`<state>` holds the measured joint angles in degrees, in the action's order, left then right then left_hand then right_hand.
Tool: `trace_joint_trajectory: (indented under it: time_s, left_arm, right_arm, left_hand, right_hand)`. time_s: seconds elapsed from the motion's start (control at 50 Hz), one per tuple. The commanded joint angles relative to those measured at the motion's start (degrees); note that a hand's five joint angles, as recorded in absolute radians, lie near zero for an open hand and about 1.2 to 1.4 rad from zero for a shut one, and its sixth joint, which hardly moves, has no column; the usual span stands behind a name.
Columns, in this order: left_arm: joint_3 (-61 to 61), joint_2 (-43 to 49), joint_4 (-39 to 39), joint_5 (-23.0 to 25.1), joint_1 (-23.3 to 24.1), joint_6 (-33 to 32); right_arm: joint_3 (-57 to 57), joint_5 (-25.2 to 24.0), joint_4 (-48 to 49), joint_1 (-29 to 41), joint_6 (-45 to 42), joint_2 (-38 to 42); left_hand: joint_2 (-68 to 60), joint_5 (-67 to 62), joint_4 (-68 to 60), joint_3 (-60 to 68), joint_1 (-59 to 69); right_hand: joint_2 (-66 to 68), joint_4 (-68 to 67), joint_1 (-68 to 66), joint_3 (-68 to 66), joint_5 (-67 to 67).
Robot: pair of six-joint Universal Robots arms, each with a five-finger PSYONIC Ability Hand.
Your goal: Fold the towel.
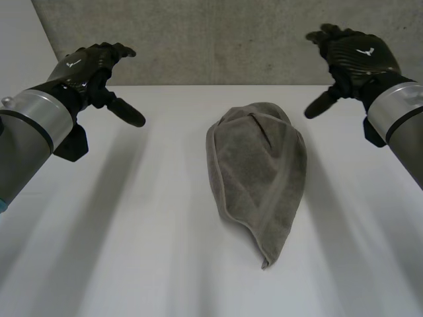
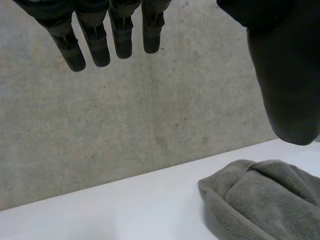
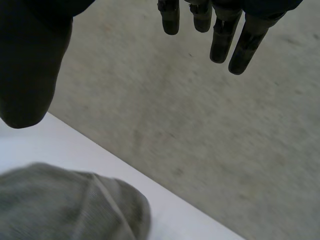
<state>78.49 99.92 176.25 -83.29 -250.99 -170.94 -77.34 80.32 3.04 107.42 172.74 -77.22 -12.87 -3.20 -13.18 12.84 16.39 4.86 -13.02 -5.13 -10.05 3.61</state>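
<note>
White tabletop point(image 1: 119, 257) is being occupied by a bunched towel point(image 1: 258, 172); left hand point(image 1: 89, 66) and right hand point(image 1: 357, 56) are being held released, clear of it.

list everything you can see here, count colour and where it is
towel: 1, grey-brown, lying bunched in the middle of the table, between the two hands and touching neither
table: 1, white, under the towel
wall: 1, grey concrete, behind the table's far edge
left arm: 1, grey, coming in at the left of the head view
right arm: 1, grey, coming in at the right of the head view
left hand: 1, black, raised above the table to the left of the towel, fingers straight, holding nothing
right hand: 1, black, raised above the table to the right of the towel, fingers straight, holding nothing
</note>
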Motion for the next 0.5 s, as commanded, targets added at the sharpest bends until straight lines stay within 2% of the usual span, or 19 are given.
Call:
trace_joint_trajectory:
  time_s: [0.02, 0.5]
  left_arm:
    - [-0.97, 2.03, -0.12, -2.23, -0.47, -0.01]
    - [-1.50, 3.61, 0.05, -1.44, -1.08, -0.36]
  right_arm:
    - [1.32, 3.00, -0.23, -3.00, 0.14, 2.96]
    - [1.76, 4.05, -0.23, -4.50, 0.93, 3.22]
  left_hand:
    - [3.16, 3.20, 3.18, -2.84, -6.68]
    - [3.16, 3.20, 3.18, -2.84, -6.68]
  right_hand:
    - [-4.86, 3.02, 5.13, 0.05, -3.61]
    - [-4.86, 3.02, 5.13, 0.05, -3.61]
